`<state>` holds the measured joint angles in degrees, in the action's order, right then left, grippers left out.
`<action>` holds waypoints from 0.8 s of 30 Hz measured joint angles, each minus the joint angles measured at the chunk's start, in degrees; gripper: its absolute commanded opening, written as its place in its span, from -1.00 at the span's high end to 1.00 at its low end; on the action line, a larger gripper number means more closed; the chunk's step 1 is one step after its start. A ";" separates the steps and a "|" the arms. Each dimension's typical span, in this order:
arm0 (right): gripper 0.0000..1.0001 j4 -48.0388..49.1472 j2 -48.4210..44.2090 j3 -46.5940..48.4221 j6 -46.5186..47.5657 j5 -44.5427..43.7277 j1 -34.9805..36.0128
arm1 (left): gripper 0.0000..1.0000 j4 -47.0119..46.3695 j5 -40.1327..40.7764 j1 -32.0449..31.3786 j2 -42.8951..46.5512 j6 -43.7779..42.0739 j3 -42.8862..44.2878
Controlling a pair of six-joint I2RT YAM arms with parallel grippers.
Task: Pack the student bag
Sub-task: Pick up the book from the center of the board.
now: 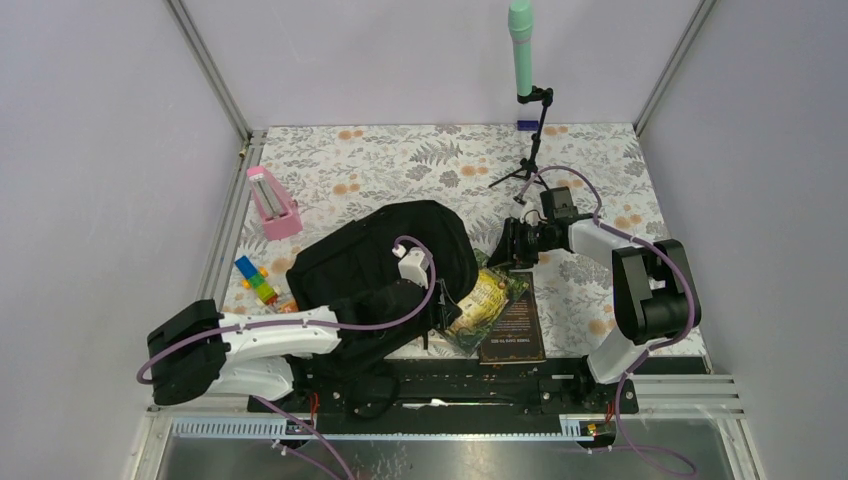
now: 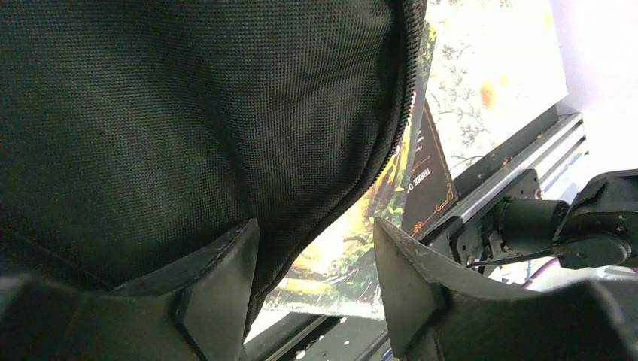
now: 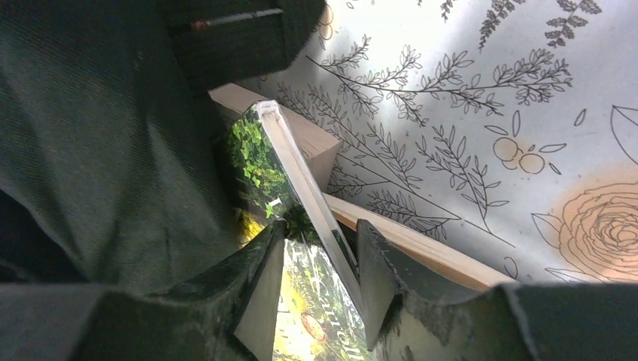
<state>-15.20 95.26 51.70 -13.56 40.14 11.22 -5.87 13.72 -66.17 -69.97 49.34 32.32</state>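
The student bag (image 1: 385, 255) lies in the middle of the table, a big black backpack. My left gripper (image 1: 437, 305) reaches over its right side. In the left wrist view the gripper (image 2: 314, 222) is open; the bag's zipped edge (image 2: 376, 158) lies against the left finger, clear of the right one. A yellow-green book (image 1: 490, 298) leans at the bag's right, on a dark brown book (image 1: 513, 325). My right gripper (image 1: 502, 250) meets the green book from the far side. Up close its jaws (image 3: 320, 226) straddle that book's edge (image 3: 301, 180), still apart.
A pink wedge-shaped object (image 1: 272, 203) and several coloured blocks (image 1: 257, 280) sit left of the bag. A small tripod (image 1: 525, 170) with a tall green stick (image 1: 521, 45) stands at the back. The metal rail (image 1: 470, 385) runs along the front edge. Tan page edges (image 3: 421, 252) lie under the green book.
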 measured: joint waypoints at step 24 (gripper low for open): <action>0.97 9.55 -3.17 -8.39 -5.09 12.72 -0.83 | 0.51 -5.09 -0.39 0.20 -4.37 4.48 -1.07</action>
<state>-5.65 92.09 43.31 -18.65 52.86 10.39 -10.96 13.32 -65.98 -74.35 53.82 31.24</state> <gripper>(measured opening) 0.338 0.219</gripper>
